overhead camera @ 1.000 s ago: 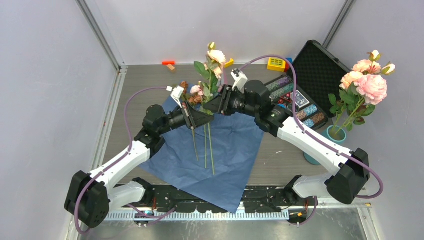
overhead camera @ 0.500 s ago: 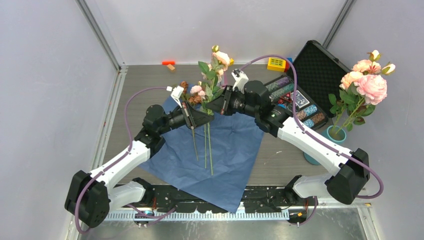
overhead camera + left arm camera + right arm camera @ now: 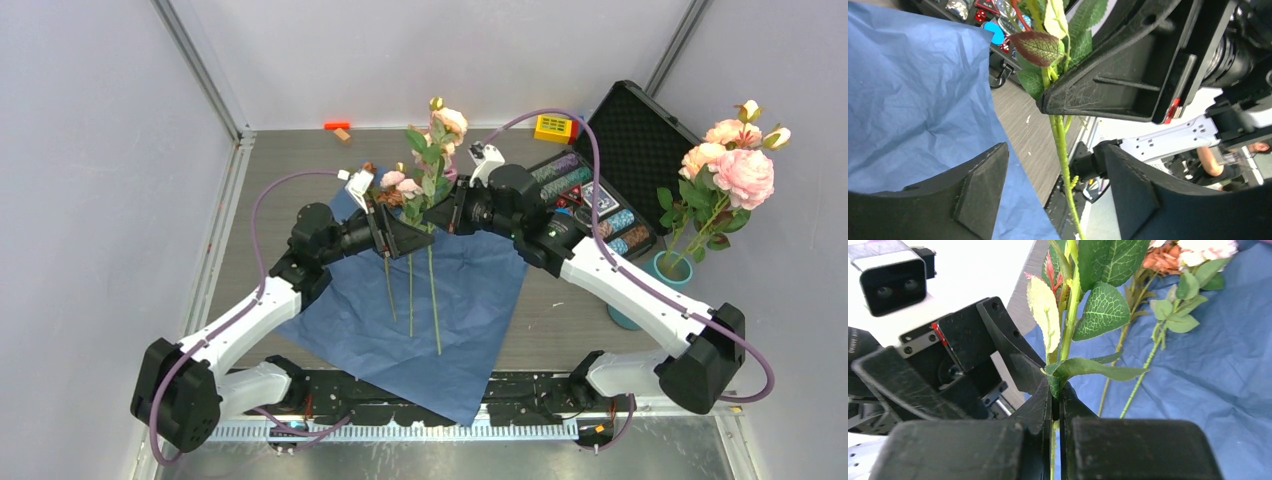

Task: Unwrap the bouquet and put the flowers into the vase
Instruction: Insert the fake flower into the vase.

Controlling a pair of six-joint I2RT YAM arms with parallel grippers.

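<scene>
Right claw [image 3: 1057,400] tight around one flower stem [image 3: 1070,315], grip point behind leaves [image 3: 1098,371].

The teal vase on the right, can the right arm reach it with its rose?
Probably yes. The right claw is shut on the rose stem, the left claw stands open around it, and the vase sits near that arm's base, though roses already crowd it.
</scene>
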